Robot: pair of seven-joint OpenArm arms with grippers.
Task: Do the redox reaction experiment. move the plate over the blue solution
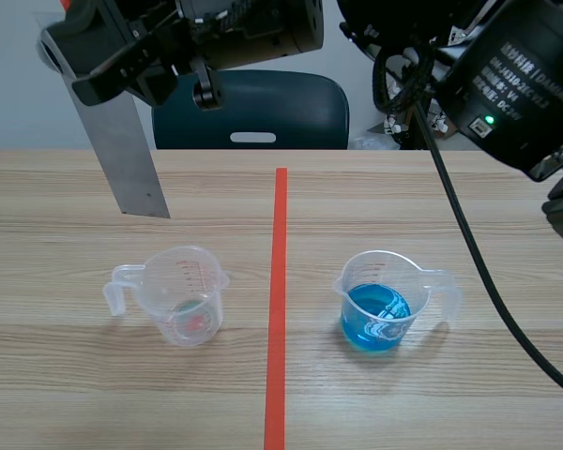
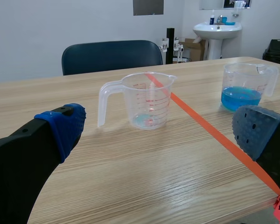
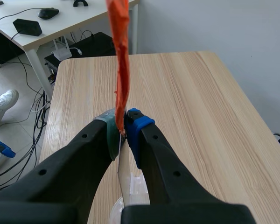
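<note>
1. The right gripper (image 1: 113, 77), raised and reaching across from the robot's right, is clamped on the upper end of a thin grey metal plate (image 1: 127, 150). The plate hangs straight down below it, above the table (image 1: 56, 394).
2. The plate looks light, stiff and smooth, so it could probably slip or swing between the pads. The upper-end hold seems right, as it leaves the lower end free.
3. Below the gripper, nearer the robot, stands a clear plastic measuring jug (image 1: 178, 295), almost empty. The clear jug of blue solution (image 1: 383, 302) is well apart toward the robot's right, beyond the orange-red tape line (image 1: 279, 300). The plate is not yet over it.
4. Only the right wrist view shows the pinch edge-on, with the pads tight together. The left wrist view shows the left gripper (image 2: 161, 133), spread wide and empty, low by the table with both jugs ahead.
</note>
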